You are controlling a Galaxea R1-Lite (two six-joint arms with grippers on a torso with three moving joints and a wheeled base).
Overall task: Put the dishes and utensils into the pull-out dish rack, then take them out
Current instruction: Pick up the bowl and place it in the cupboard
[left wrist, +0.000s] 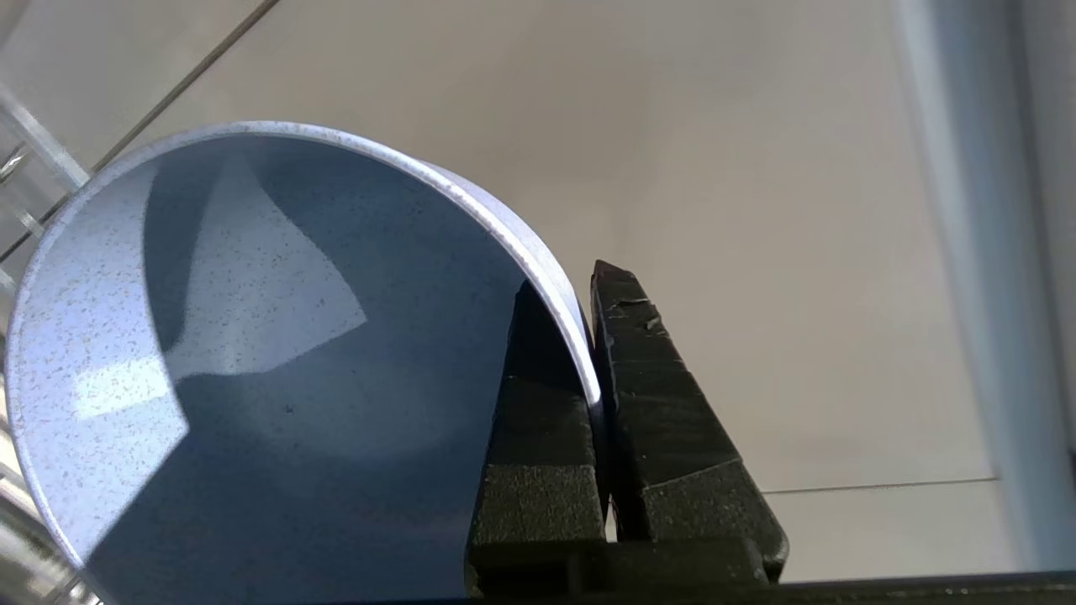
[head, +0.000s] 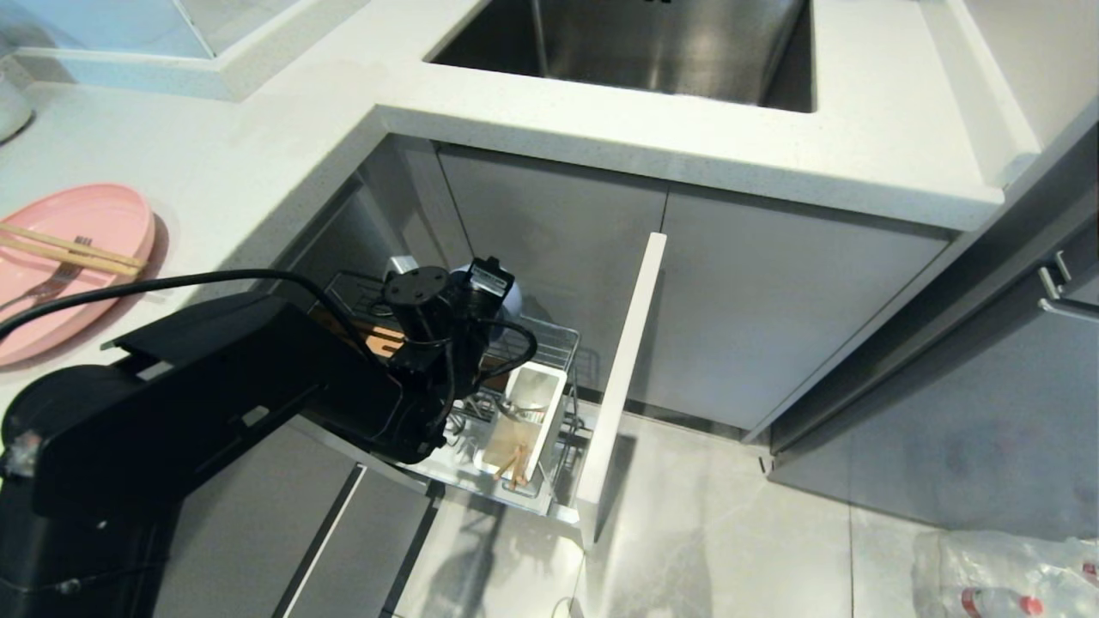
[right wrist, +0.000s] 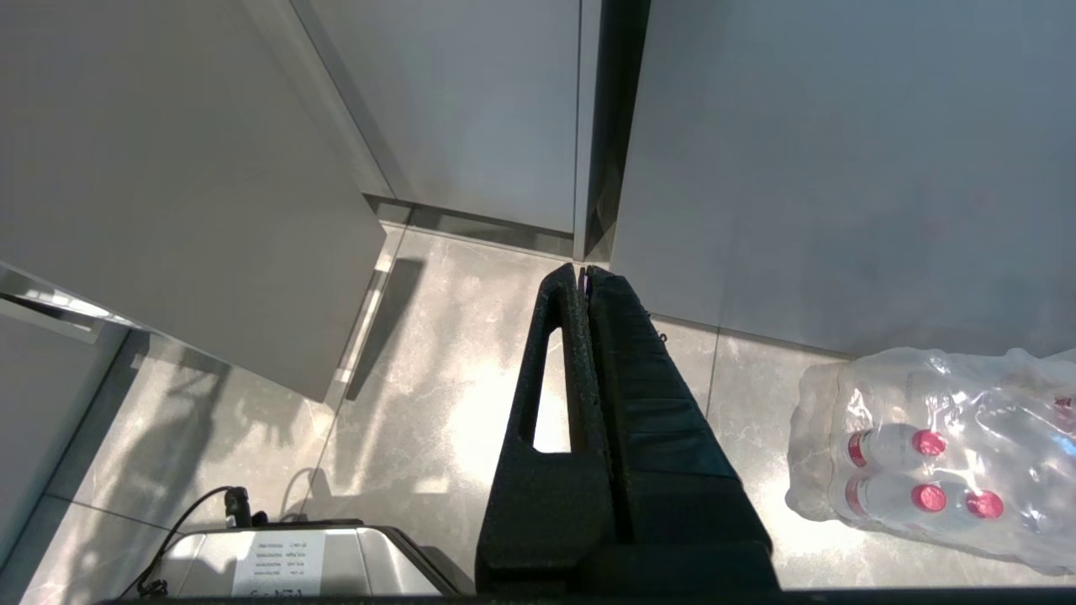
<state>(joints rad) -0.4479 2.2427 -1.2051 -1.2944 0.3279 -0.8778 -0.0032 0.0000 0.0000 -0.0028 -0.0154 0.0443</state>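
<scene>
Pull-out dish rack (head: 549,360): chrome wire drawer drawn out from the cabinet below the left-hand counter, its grey front panel (head: 622,378) standing edge-on toward the floor side. White utensil cup (head: 525,421) sits in the rack near that panel, with chopsticks (head: 515,463) lying in it. Left end effector (left wrist: 593,336): above the rack, on the side away from the panel, closed tight on the rim of the blue-grey bowl (left wrist: 252,361), one finger inside the rim and one outside; the bowl is tipped on edge, its speckled inside facing the wrist camera, and only a sliver of it shows past the wrist in the head view. Pink plate (head: 69,257): on the surface well left of the rack, carrying a second pair of chopsticks (head: 73,249) and a fork (head: 51,287). Right end effector (right wrist: 584,277): fingers pressed together, holding nothing, over the floor, near a plastic-wrapped pack of bottles (right wrist: 933,454).
</scene>
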